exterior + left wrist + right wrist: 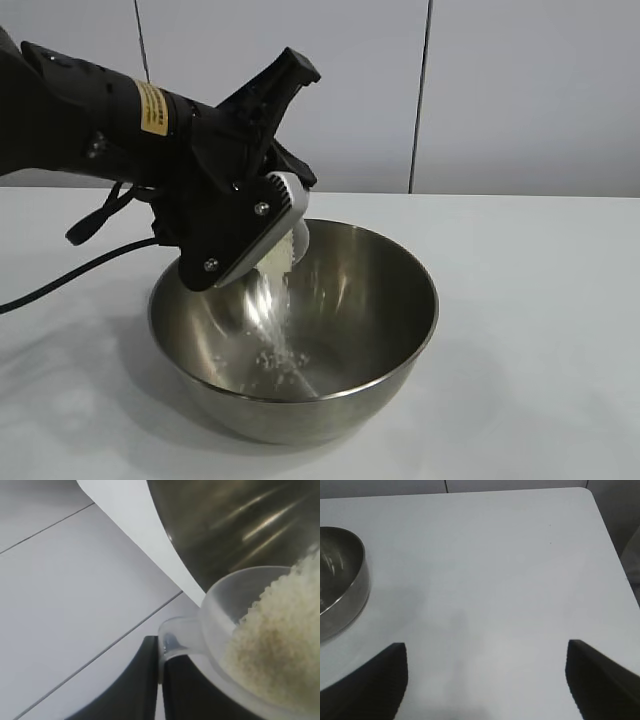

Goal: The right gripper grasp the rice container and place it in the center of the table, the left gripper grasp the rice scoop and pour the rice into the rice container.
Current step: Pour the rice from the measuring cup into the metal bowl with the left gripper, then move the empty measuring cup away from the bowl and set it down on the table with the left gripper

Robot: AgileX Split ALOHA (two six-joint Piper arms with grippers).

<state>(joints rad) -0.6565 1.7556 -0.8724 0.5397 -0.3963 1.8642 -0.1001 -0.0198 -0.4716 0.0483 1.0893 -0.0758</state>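
The steel rice container point(330, 340) stands on the white table point(540, 300) near the middle. Above its left rim my left gripper point(285, 215), on the arm with the yellow label, is shut on the lip tab of the clear rice scoop point(290, 235), which is tipped over the bowl. Rice point(272, 325) streams down from it and grains lie on the bowl's bottom. In the left wrist view the fingers point(145, 680) pinch the rice scoop's point(220, 615) tab, with rice point(275, 640) heaped inside and the rice container's wall point(225, 525) beyond. My right gripper point(487, 680) hangs open over bare table beside the rice container point(342, 585).
A black cable point(60, 280) hangs from the left gripper below the left arm. The table's far edge and corner point(587, 492) show in the right wrist view, with the wall beyond.
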